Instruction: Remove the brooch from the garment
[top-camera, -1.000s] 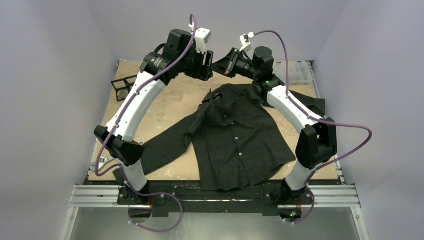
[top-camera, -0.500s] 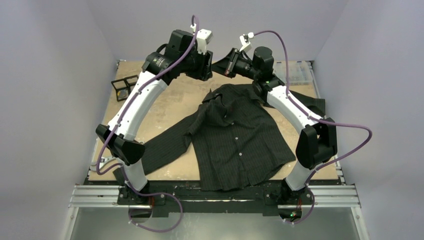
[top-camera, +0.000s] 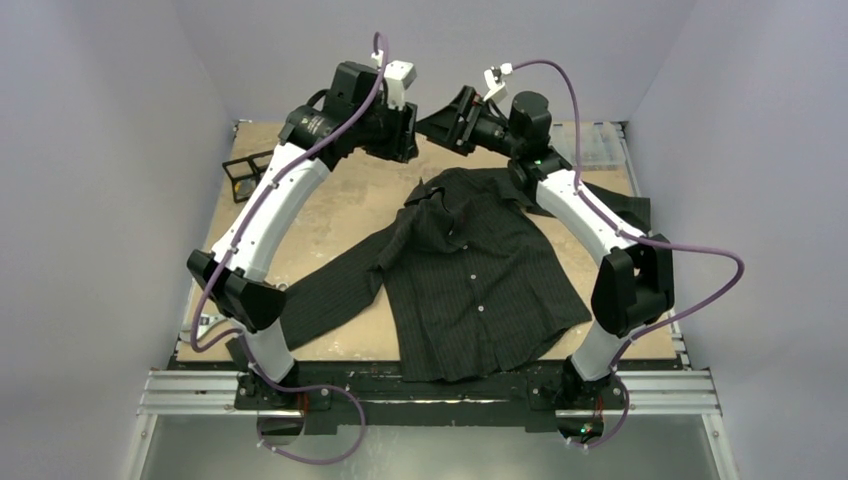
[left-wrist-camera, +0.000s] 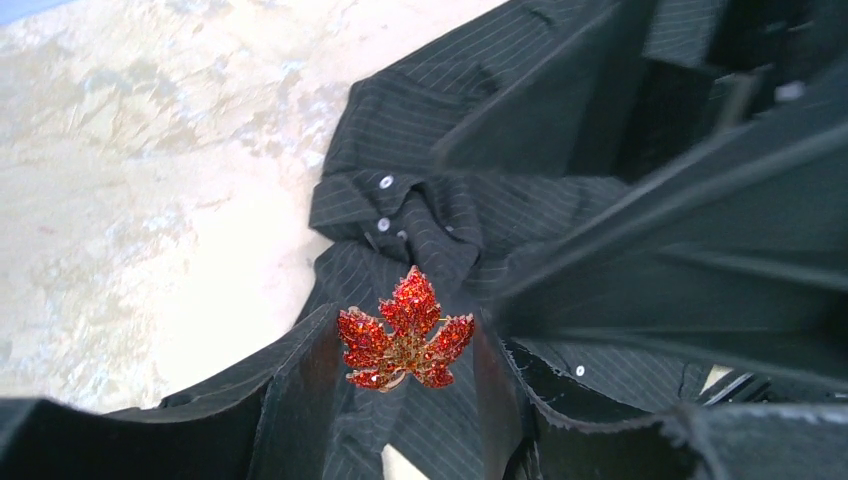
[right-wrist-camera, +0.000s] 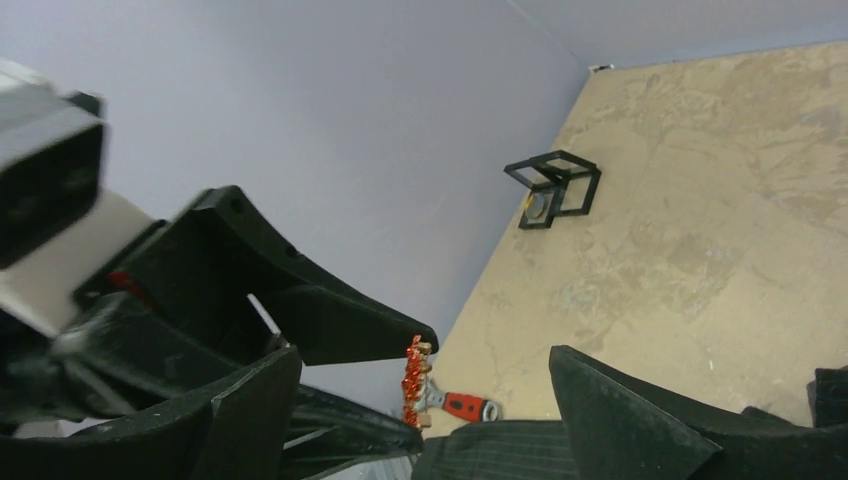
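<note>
The brooch (left-wrist-camera: 405, 332), a red jewelled maple leaf, hangs in the air pinched by its side lobes between the two black fingers of my left gripper (left-wrist-camera: 403, 350). From the right wrist it shows edge-on, the brooch (right-wrist-camera: 414, 378) held at the left fingertips. My right gripper (right-wrist-camera: 425, 360) faces it with its jaws spread wide and nothing between them. Both grippers meet high over the table's far side: left gripper (top-camera: 408, 128), right gripper (top-camera: 436, 120). The garment (top-camera: 470, 270), a black pinstriped shirt with white buttons, lies flat below; its collar (left-wrist-camera: 400, 215) is under the brooch.
A black wire cube frame (top-camera: 245, 172) stands at the far left of the table. A clear plastic box (top-camera: 600, 145) sits at the far right. A red-handled tool (right-wrist-camera: 465, 406) lies by the table's edge. One sleeve (top-camera: 325, 290) stretches left.
My right gripper has sprung open and let go of the brooch, backing off slightly. My left gripper has narrowed onto the brooch.
</note>
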